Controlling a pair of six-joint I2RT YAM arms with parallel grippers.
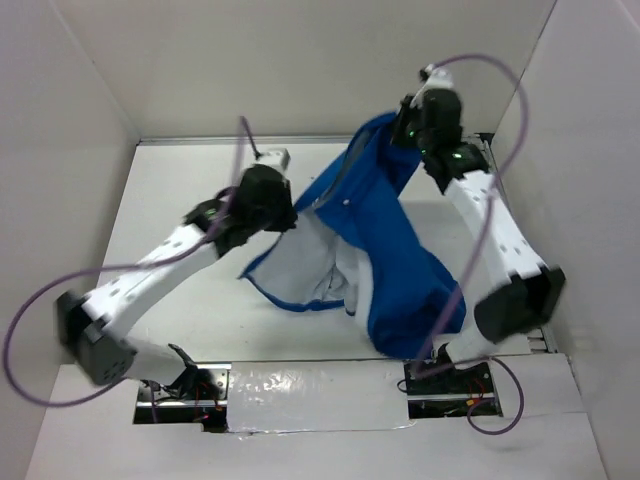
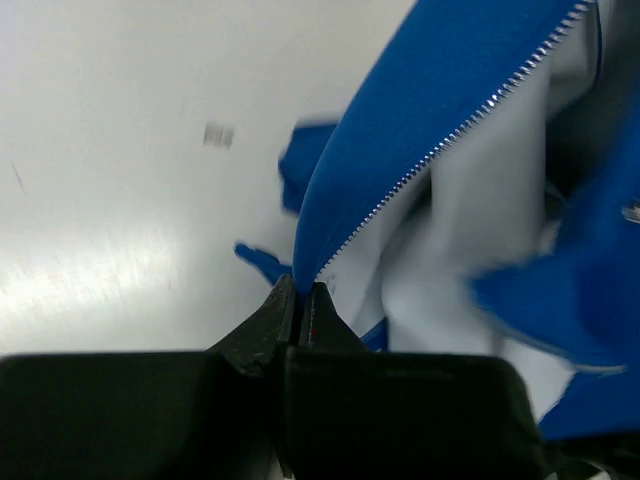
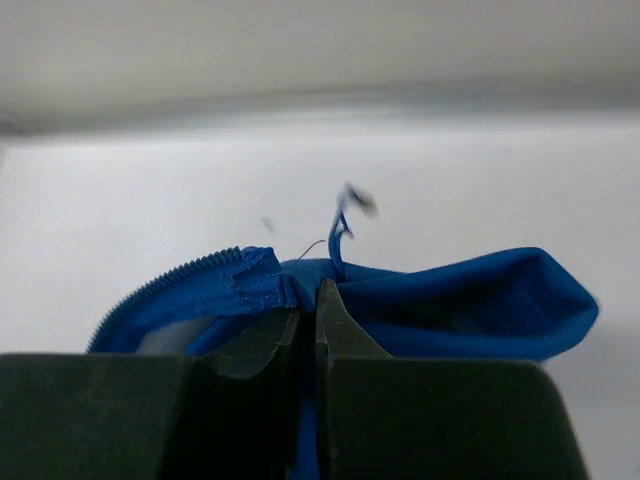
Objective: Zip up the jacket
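I'm holding the open jacket lifted between the arms, left gripper clamping its zipper edge, right gripper pinching fabric beside the teeth, and judging the two halves need aligning next.

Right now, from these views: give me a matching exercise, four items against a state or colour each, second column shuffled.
Column 1
1 left gripper
2 right gripper
3 jacket lining
4 zipper teeth

Column 2
A silver
B white
C shut on the jacket, raised at far right
D shut on the jacket's edge, left of centre

Pairs: 1-D, 2-C, 3-B, 4-A
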